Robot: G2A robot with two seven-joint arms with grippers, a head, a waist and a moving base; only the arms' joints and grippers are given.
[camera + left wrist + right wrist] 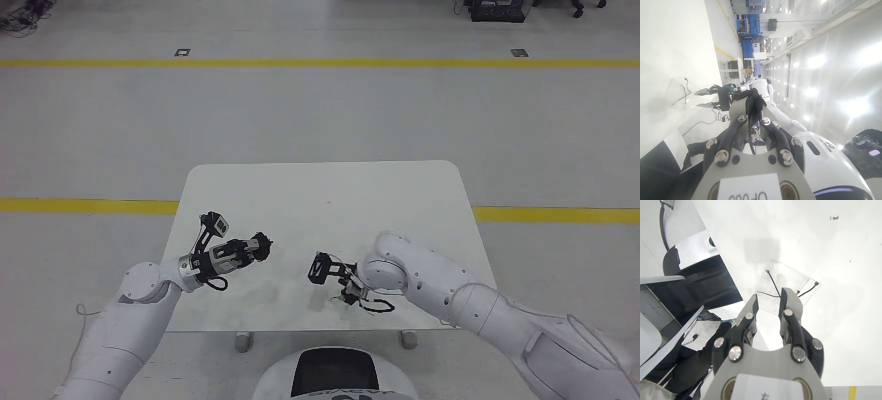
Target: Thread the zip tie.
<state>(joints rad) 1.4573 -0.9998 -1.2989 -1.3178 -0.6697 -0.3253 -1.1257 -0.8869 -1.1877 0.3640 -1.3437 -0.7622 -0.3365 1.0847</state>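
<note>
The white counter [330, 200] is smooth and flat. On it lies a clear tray [791, 275]. It is thin and shiny like glass, with straight edges.

The right gripper [768, 296] hangs just above one edge of the tray. Its jaws are partly open and hold nothing. They have gray metal sides and black ridged pads [782, 300].

The left gripper [753, 96] is off to one side of the tray, well apart from it. Its jaws are squeezed shut on a bulky, bunched black thing that sticks out past the fingertips [749, 128]. A thin black strip runs back toward the wrist.

Zip ties [773, 283] lie flat on the tray, crossing each other. They are skinny, black and bendy, and each has a small square head at one end.

I think the job is near its start, with nothing threaded yet. The right jaws seem set to pick a tie off the tray. That calls for a slow drop and a neat pinch, because the ties are thin and the tray looks slippery.
</note>
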